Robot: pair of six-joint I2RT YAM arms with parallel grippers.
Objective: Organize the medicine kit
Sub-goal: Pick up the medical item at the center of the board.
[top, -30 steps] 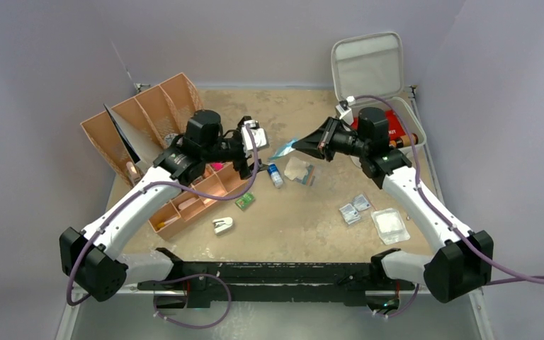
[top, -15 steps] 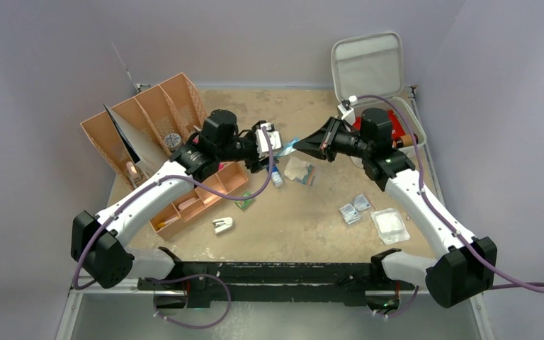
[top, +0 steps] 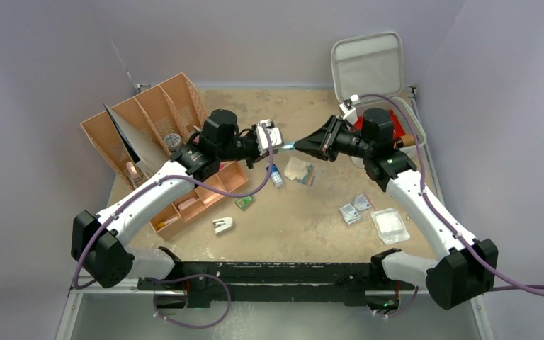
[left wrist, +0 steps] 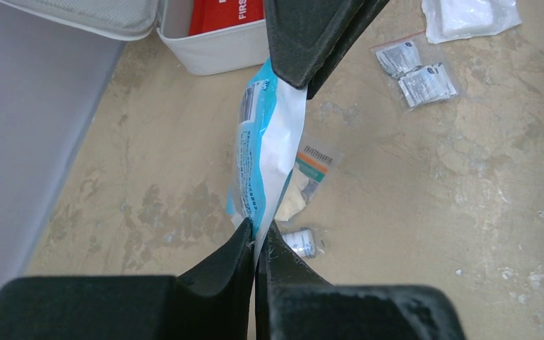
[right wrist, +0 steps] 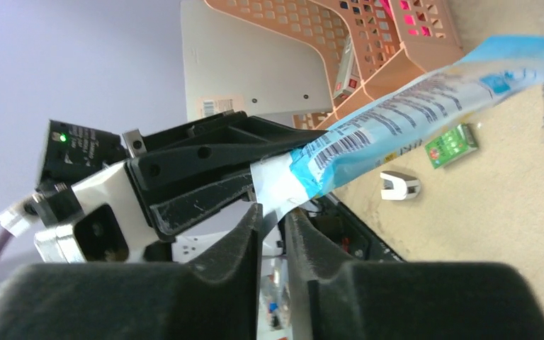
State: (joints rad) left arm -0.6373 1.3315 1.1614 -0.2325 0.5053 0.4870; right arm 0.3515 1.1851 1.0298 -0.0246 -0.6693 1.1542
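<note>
A blue-and-white packet (top: 289, 144) hangs in the air between my two grippers, above the table's middle. My left gripper (left wrist: 258, 230) is shut on its white near end (left wrist: 265, 149). My right gripper (right wrist: 273, 212) sits at the packet's other end (right wrist: 411, 120) with its jaws slightly apart, and the white corner lies loose in the gap. The medicine kit (top: 367, 65), a light grey case with its lid up, stands at the back right behind the right arm. A red pouch (left wrist: 219, 14) lies inside it.
Tan organizer trays (top: 198, 198) stand at the left (top: 149, 120) and under the left arm. Below the packet lie a small vial (top: 275, 176) and a bagged dressing (top: 299, 170). A green packet (top: 245, 202), a white clip (top: 222, 225), small sachets (top: 354, 209) and a gauze bag (top: 389, 225) lie nearer.
My left arm reached right to the packet and its jaws closed on the free end. The right jaws, shut on the packet before, have parted a little.
</note>
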